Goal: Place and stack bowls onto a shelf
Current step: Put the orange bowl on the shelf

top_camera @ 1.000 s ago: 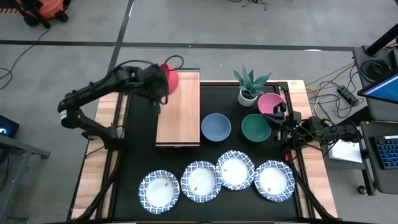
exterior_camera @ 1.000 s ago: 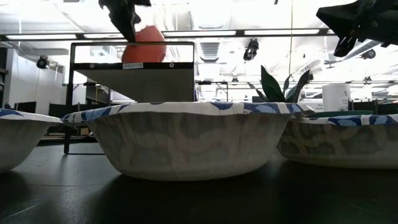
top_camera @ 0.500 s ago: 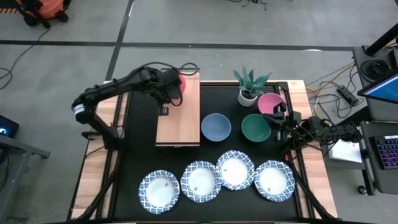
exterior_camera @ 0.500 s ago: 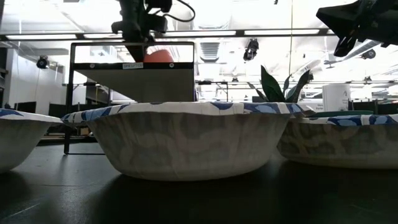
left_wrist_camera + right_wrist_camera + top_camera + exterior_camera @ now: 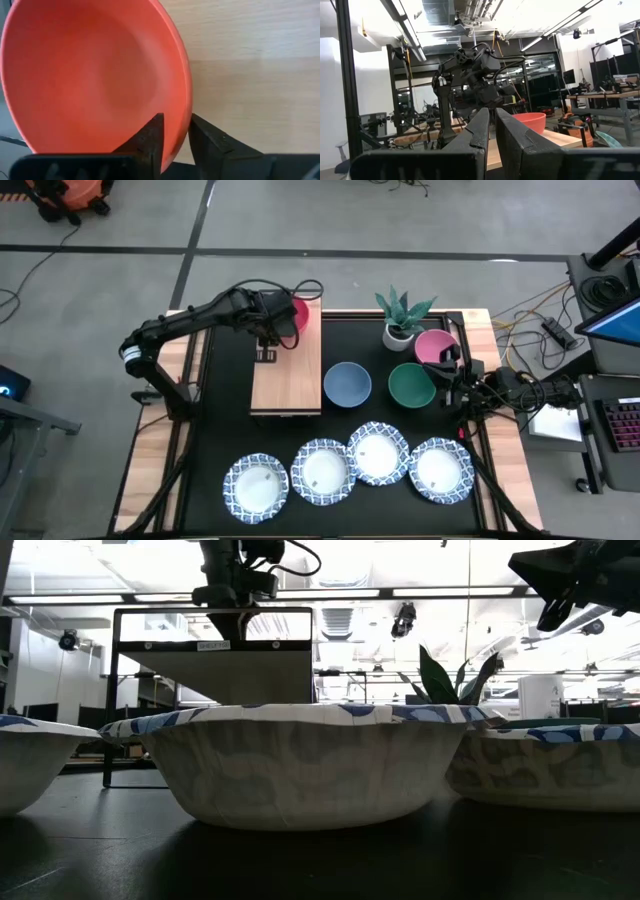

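Note:
The red bowl [image 5: 298, 313] is at the far end of the light-wood shelf [image 5: 287, 365]. My left gripper [image 5: 283, 320] reaches over the shelf from the table's left and is shut on the bowl; the left wrist view shows the bowl [image 5: 95, 75] and the gripper [image 5: 175, 122] close up. The low view shows only the left gripper [image 5: 230, 585] above the shelf's edge [image 5: 215, 643], which hides the bowl. My right gripper [image 5: 446, 378] waits shut and empty beside the green bowl [image 5: 410, 386]. The blue bowl [image 5: 347, 383] and the pink bowl [image 5: 435, 345] stand on the black tabletop. My left gripper pinches the red bowl's rim [image 5: 188, 107], one finger [image 5: 152, 137] inside the bowl and the other [image 5: 207, 142] outside its wall. The fingers come slanting down from the table's left. In the right wrist view the bowl [image 5: 530, 121] sits upright on the plank.
Four white dishes with blue rims [image 5: 350, 465] line the table's near edge and fill the low view [image 5: 300, 765]. A potted plant [image 5: 400, 318] stands at the far edge, near the pink bowl. Most of the shelf's wood lies bare nearer than the red bowl.
My left gripper has carried the red bowl toward the table's right, from beside the shelf's far left corner to over its far end, and has come down. In the low view the bowl has sunk behind the shelf's edge. The right arm has kept still.

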Tool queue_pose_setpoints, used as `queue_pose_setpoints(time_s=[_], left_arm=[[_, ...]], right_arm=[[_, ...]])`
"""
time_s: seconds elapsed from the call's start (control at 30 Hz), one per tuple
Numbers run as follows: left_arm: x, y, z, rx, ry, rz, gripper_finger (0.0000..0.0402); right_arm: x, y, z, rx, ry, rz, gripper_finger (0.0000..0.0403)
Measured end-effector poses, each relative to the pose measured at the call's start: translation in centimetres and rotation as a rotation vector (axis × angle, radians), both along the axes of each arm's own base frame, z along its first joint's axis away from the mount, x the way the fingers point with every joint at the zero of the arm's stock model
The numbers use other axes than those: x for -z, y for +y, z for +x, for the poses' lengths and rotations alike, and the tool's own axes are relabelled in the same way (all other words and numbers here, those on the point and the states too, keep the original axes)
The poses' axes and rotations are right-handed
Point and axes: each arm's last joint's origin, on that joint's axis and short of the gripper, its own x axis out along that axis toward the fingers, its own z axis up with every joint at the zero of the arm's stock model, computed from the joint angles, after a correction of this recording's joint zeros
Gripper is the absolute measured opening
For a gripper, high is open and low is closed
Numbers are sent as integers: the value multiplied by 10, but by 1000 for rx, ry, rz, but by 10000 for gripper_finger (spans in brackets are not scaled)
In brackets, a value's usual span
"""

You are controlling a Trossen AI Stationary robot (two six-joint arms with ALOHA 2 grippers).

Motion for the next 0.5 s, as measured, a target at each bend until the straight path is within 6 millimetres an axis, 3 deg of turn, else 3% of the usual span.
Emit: queue_pose_setpoints(time_s=[0.23,0.5], left_arm=[[-2,1,-2,-9,19,57,97],[-30,-9,-25,-39,-91,77,116]], right_arm=[[0,0,0,-1,0,1,22],[1,0,0,0,9,0,22]])
